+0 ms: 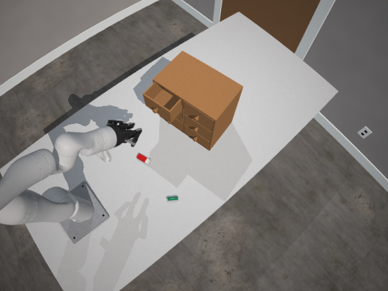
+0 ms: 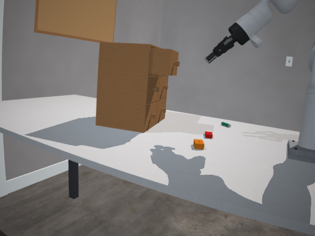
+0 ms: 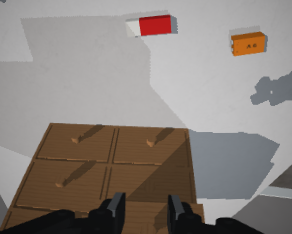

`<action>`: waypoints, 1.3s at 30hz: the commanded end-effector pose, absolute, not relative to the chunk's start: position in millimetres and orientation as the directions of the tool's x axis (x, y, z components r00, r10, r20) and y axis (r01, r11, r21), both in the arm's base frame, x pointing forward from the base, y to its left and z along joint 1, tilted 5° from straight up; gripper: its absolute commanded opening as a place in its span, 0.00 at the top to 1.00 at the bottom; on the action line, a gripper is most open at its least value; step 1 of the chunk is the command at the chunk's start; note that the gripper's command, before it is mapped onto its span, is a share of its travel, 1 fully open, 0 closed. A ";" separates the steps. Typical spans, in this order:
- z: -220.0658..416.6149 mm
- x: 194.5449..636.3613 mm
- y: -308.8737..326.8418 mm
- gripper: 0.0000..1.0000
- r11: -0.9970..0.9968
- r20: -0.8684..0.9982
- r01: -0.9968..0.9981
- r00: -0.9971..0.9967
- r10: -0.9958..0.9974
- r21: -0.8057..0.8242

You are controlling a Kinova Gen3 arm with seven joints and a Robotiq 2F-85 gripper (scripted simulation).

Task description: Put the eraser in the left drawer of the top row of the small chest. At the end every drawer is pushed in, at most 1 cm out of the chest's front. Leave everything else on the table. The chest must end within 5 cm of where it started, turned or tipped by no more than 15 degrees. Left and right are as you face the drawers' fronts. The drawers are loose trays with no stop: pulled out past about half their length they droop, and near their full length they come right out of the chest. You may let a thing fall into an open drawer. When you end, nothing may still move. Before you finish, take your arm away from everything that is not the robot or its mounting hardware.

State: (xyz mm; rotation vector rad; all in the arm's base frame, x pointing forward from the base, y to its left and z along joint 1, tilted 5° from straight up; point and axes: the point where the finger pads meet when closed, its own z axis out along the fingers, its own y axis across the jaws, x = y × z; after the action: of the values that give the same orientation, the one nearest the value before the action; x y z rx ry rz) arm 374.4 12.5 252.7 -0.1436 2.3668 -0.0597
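The eraser is a small red block with a white end. It lies on the white table in front of the chest, and shows in the exterior view and the wrist view. The small wooden chest stands upright. Its top-row left drawer is pulled partly out and looks empty; the other drawers are pushed in. My gripper hangs in the air in front of the chest, about level with the top row. Its fingers stand a little apart with nothing between them.
An orange block lies near the eraser, on the side nearer the exterior view. A small green object lies further towards the table's long edge. The arm's base plate is bolted near the middle of the table's short end.
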 end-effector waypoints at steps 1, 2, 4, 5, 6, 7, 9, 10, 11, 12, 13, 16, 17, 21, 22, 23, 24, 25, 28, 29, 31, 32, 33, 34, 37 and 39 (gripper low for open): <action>256.8 376.9 10.0 0.67 0.992 -0.697 -0.081 -0.707 -0.122 -0.093; 256.8 376.9 10.0 0.67 0.992 -0.697 -0.081 -0.707 -0.122 -0.093; 256.4 376.6 9.8 0.67 0.992 -0.696 -0.080 -0.707 -0.122 -0.093; 256.8 376.8 9.7 0.67 0.992 -0.696 -0.080 -0.707 -0.122 -0.093; 257.2 377.0 9.7 0.67 0.992 -0.697 -0.080 -0.707 -0.122 -0.093; 257.4 377.1 9.6 0.67 0.992 -0.697 -0.079 -0.707 -0.122 -0.094; 257.7 377.1 9.4 0.67 0.992 -0.697 -0.079 -0.707 -0.122 -0.094; 257.9 377.2 9.3 0.67 0.992 -0.696 -0.079 -0.707 -0.122 -0.094; 258.0 377.2 9.2 0.67 0.992 -0.696 -0.078 -0.707 -0.122 -0.095; 258.2 377.2 9.1 0.67 0.992 -0.696 -0.078 -0.708 -0.122 -0.095; 258.4 377.2 9.0 0.67 0.992 -0.696 -0.078 -0.708 -0.122 -0.095; 258.9 377.3 8.7 0.67 0.992 -0.695 -0.077 -0.708 -0.122 -0.096; 259.1 377.3 8.6 0.67 0.992 -0.695 -0.077 -0.709 -0.122 -0.096; 258.7 376.7 8.2 0.67 0.992 -0.693 -0.076 -0.710 -0.122 -0.097; 259.2 377.0 8.2 0.67 0.992 -0.693 -0.076 -0.710 -0.122 -0.097; 259.6 377.2 8.2 0.67 0.992 -0.693 -0.076 -0.710 -0.122 -0.097; 259.9 377.3 8.1 0.67 0.992 -0.693 -0.075 -0.711 -0.122 -0.097; 260.0 377.2 8.0 0.67 0.992 -0.693 -0.075 -0.711 -0.122 -0.098; 260.3 376.9 7.8 0.67 0.992 -0.691 -0.075 -0.713 -0.122 -0.098; 260.5 376.9 7.8 0.67 0.992 -0.690 -0.074 -0.713 -0.122 -0.098; 260.7 376.7 7.7 0.67 0.992 -0.689 -0.074 -0.715 -0.122 -0.098; 260.8 376.6 7.7 0.67 0.992 -0.688 -0.074 -0.715 -0.122 -0.098; 260.9 376.5 7.7 0.67 0.992 -0.687 -0.074 -0.716 -0.122 -0.098; 261.0 376.4 7.7 0.67 0.992 -0.687 -0.074 -0.717 -0.122 -0.098; 261.1 376.2 7.7 0.67 0.992 -0.686 -0.074 -0.718 -0.122 -0.098; 260.9 375.6 7.7 0.67 0.992 -0.683 -0.074 -0.720 -0.122 -0.098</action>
State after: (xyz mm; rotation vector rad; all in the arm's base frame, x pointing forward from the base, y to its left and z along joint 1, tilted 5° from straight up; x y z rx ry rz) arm 374.2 7.5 257.6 -0.1309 2.3818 -0.0764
